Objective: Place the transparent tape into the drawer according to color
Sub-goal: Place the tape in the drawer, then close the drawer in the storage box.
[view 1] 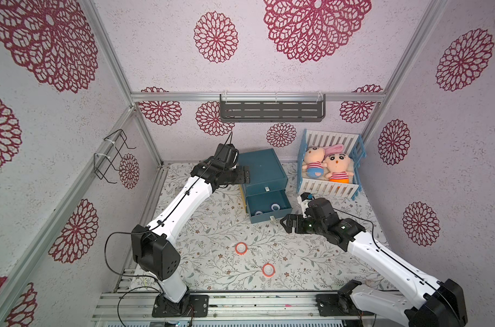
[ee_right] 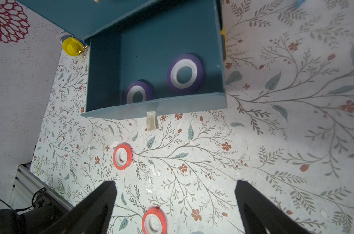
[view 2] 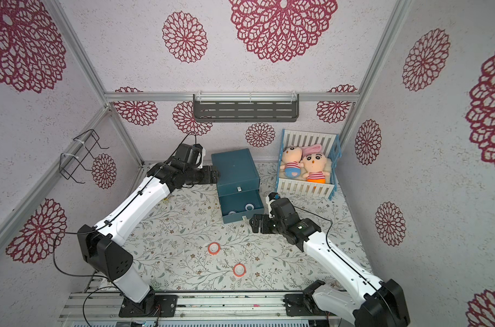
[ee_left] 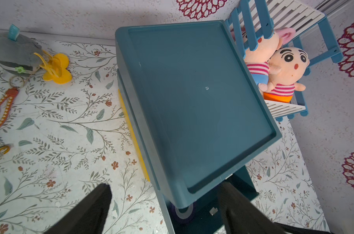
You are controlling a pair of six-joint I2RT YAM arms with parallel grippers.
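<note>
Blue cabinet (view 1: 261, 170) at back of flowered table (view 1: 212, 226); bottom drawer (ee_right: 192, 104) pulled out. Purple tape ring (ee_right: 138, 94) lies flat against drawer's front wall; second purple tape ring (ee_right: 185, 74) near it, further in. Red-orange tape ring (view 1: 241, 248) on table well in front of drawer; second red-orange tape ring (view 1: 268, 269) apart from it, nearer robot bases. Left gripper (view 1: 244, 175) at cabinet's top left edge, jaws spread wide around front corner, grasping nothing; contact with cabinet unclear. Right gripper (view 1: 284, 225) above table just off drawer's front right corner, jaws released wide, empty.
</note>
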